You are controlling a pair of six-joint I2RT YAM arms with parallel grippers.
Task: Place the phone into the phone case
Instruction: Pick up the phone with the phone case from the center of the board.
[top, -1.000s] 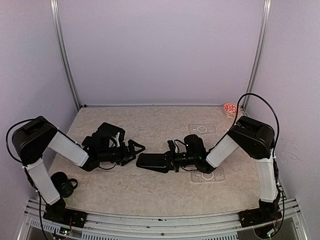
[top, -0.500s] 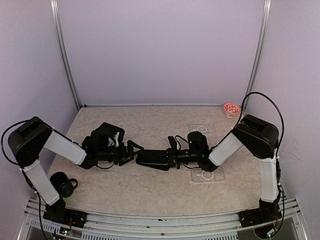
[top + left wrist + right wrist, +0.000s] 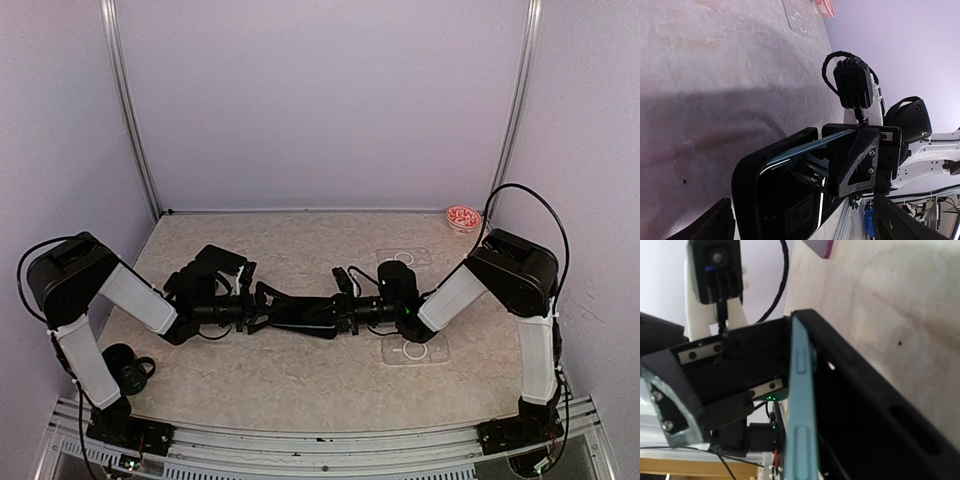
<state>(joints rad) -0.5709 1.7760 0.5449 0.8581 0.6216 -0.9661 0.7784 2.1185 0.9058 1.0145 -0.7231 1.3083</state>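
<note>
In the top view the two arms meet at mid-table over the phone [image 3: 305,312], a dark slab with a teal edge [image 3: 802,405] and a glossy black screen [image 3: 790,200]. The black phone case [image 3: 747,175] wraps its left end. In the right wrist view the case [image 3: 875,410] touches the phone at one end and stands off it at the other. My right gripper [image 3: 345,312] is shut on the phone's right end, one finger [image 3: 860,155] flat on the screen. My left gripper [image 3: 807,222] is open, its fingers wide on either side of the cased end.
Two clear flat pieces with ring marks lie at the right [image 3: 405,258], [image 3: 415,350]. A red and white bowl [image 3: 460,217] sits in the back right corner. A black round object [image 3: 125,365] rests near the left arm's base.
The left gripper has moved only a little, its open fingers at the phone's cased end, and its jaws have narrowed slightly. The right gripper has lifted the phone a little.
</note>
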